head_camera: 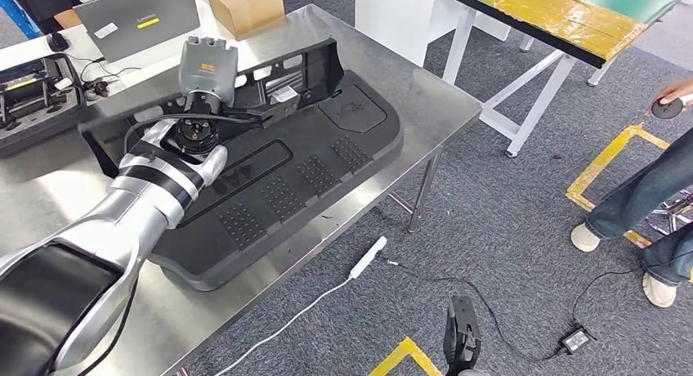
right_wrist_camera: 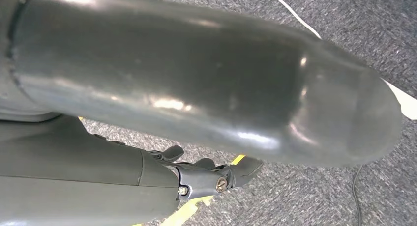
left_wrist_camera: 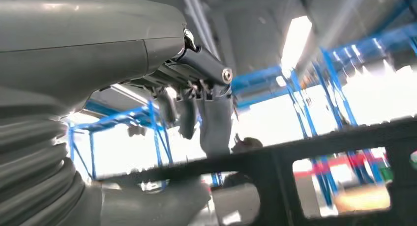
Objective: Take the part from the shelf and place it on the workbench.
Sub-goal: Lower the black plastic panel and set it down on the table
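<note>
Head view: the left arm (head_camera: 106,229), silver with a black upper section, enters from the lower left, nearest the camera, and reaches across the steel workbench (head_camera: 441,98). The large black moulded part (head_camera: 310,163) lies flat on the workbench, its near edge slightly inside the table's front edge. Its raised frame with window-like openings stands along the far side. The left hand (head_camera: 208,65), seen from the back, rests on that raised frame; from here the fingers are hidden behind the palm cover.

Left wrist view: the left hand (left_wrist_camera: 196,98) is seen from below, with its dark fingers (left_wrist_camera: 215,125) hanging down to the part's frame bar (left_wrist_camera: 295,152), at or just behind its upper edge. Whether they close around the bar cannot be told.

Right wrist view: the right hand (right_wrist_camera: 211,174) hangs over grey carpet (right_wrist_camera: 305,191), fingers loosely extended and holding nothing; the thumb crosses most of the picture.

Surroundings, head view: a laptop (head_camera: 139,16) and a cardboard box (head_camera: 243,6) sit at the workbench's far edge, and a black case (head_camera: 37,94) at its left. A green-topped table (head_camera: 572,16) stands beyond. A person's legs (head_camera: 646,196) appear at the right. A white cable (head_camera: 310,306) and a small power adapter (head_camera: 576,339) lie on the carpet.
</note>
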You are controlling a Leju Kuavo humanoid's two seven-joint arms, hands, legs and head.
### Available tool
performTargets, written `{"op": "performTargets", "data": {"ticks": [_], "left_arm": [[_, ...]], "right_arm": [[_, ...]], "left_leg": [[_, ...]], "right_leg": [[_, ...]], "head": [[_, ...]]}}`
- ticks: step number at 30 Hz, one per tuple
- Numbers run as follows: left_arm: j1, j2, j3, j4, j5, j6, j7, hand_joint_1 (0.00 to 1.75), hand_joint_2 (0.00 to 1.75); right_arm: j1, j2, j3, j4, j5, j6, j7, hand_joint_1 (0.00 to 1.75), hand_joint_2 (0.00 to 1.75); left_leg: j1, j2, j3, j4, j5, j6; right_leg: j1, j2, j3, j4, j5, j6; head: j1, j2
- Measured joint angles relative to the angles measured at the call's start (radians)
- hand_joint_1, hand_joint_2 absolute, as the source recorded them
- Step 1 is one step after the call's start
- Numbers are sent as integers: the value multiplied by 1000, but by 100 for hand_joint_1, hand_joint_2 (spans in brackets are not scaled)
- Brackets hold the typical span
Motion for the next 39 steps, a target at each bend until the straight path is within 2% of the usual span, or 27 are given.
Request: {"op": "performTargets", "data": {"ticks": [1, 18, 22, 34, 36, 39], "left_arm": [[-3, -3, -2, 1, 7, -27, -15, 0, 0], [-77, -23, -31, 24, 63, -234, -137, 0, 0], [-99, -26, -33, 27, 65, -249, -144, 0, 0], [-116, -39, -70, 31, 70, -231, -169, 0, 0], [-113, -42, -71, 28, 99, -181, -162, 0, 0], [-108, -44, -65, 15, 146, -47, -150, 0, 0]], "right_arm": [[0, -1, 0, -1, 1, 2, 0, 0, 0], [7, -14, -14, -13, 34, 23, 0, 0, 0], [6, -17, -14, -13, 44, 29, 0, 0, 0], [5, -18, -26, -13, 53, 37, -6, 0, 0], [6, -18, -30, -13, 51, 37, -7, 0, 0], [9, -18, -38, -13, 47, 36, -9, 0, 0]], "left_leg": [[0, 0, 0, 0, 0, 0], [0, 0, 0, 0, 0, 0], [0, 0, 0, 0, 0, 0], [0, 0, 0, 0, 0, 0], [0, 0, 0, 0, 0, 0], [-1, 0, 0, 0, 0, 0]], "right_leg": [[0, 0, 0, 0, 0, 0], [0, 0, 0, 0, 0, 0], [0, 0, 0, 0, 0, 0], [0, 0, 0, 0, 0, 0], [0, 0, 0, 0, 0, 0], [0, 0, 0, 0, 0, 0]], "head": [[0, 0], [0, 0], [0, 0], [0, 0], [0, 0], [0, 0]]}}
